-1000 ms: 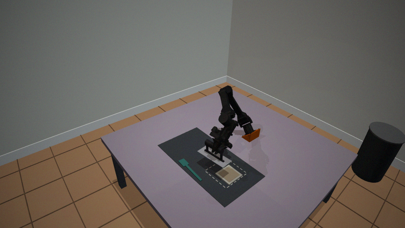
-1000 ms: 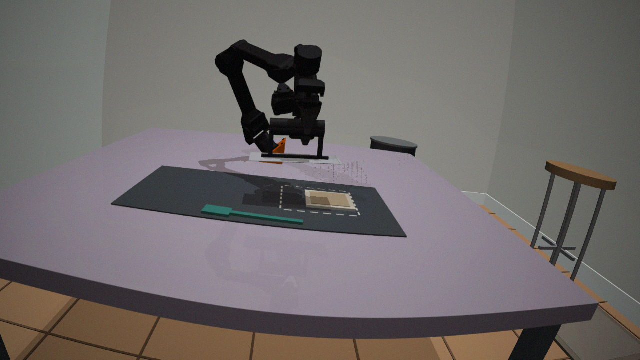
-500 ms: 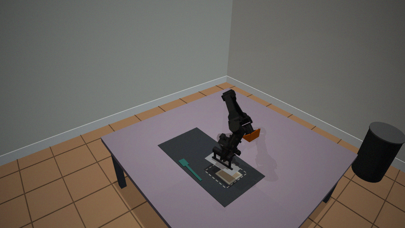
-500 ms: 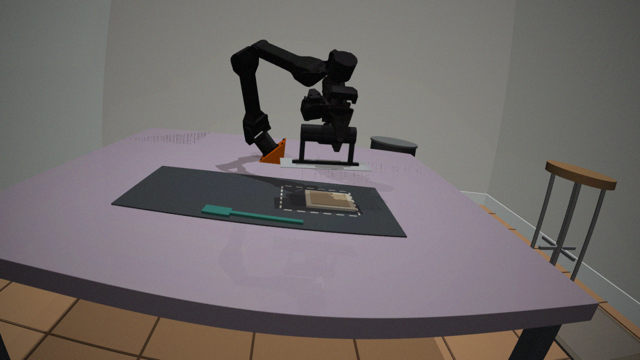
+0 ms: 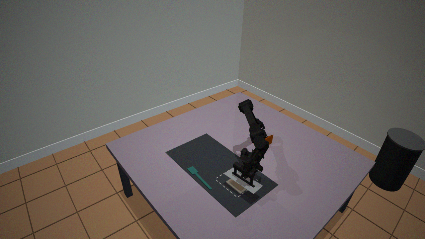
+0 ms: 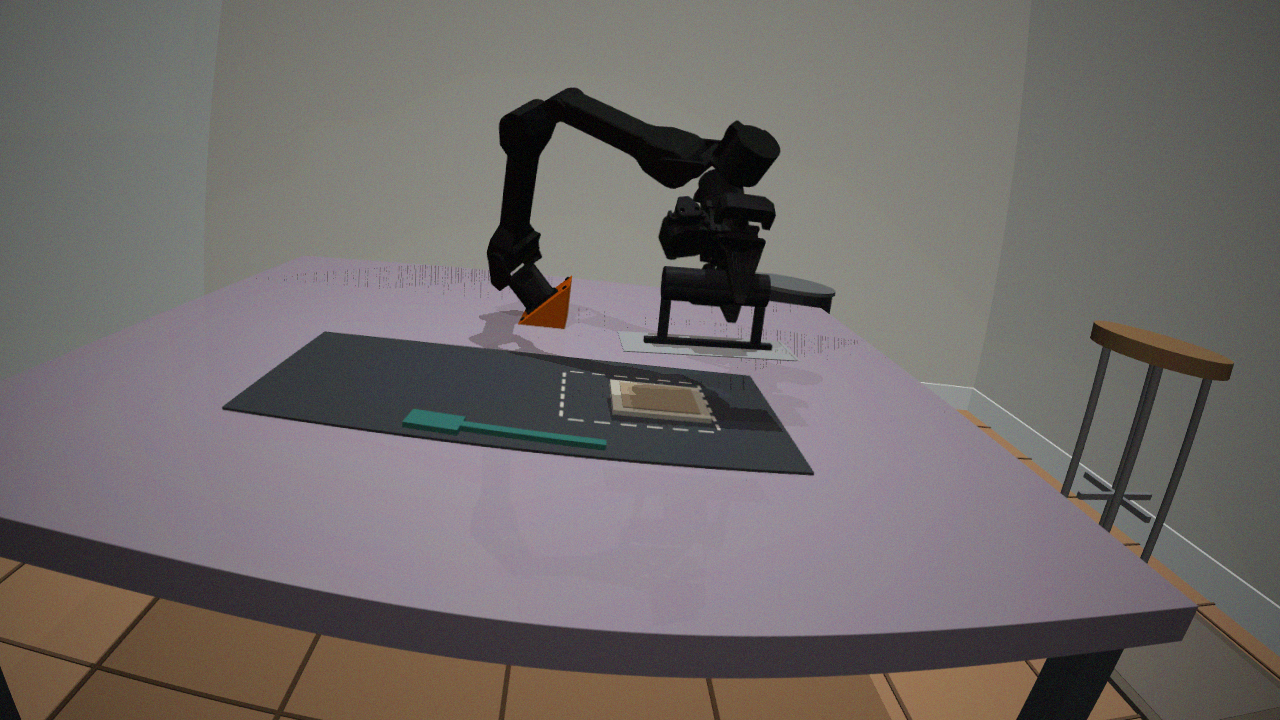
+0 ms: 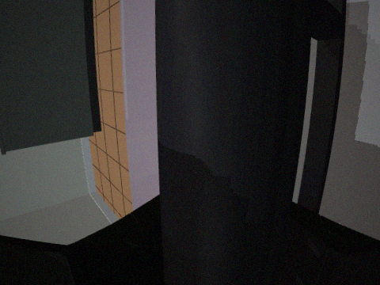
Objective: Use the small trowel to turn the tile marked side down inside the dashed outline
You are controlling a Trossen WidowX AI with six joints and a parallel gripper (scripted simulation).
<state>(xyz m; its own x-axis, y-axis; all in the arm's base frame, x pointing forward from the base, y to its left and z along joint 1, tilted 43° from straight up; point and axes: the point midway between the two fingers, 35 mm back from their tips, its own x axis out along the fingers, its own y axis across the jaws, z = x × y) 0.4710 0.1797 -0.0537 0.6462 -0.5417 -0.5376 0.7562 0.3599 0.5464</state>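
My gripper (image 5: 246, 173) (image 6: 735, 293) is shut on the black round handle (image 6: 684, 284) (image 7: 226, 99) of the trowel. Below the handle, two posts and a bar carry its flat pale blade (image 5: 257, 188) (image 6: 633, 340), held level in the air. In the top view the blade covers part of the tile and the outline. The tile (image 5: 236, 185) (image 6: 662, 402) lies flat, tan face with a pale rim upward, partly in shadow. It lies within the dashed outline (image 5: 237, 196) (image 6: 713, 430), towards its right side in the exterior view. No separate mark is distinguishable.
A teal paddle-shaped tool (image 5: 202, 179) (image 6: 528, 436) lies near the long edge of the dark mat (image 5: 202, 145) (image 6: 358, 376). An orange wedge (image 5: 269, 139) (image 6: 550, 308) is at the arm's base. A black bin (image 5: 393, 163) and a stool (image 6: 1163, 349) stand beyond the table.
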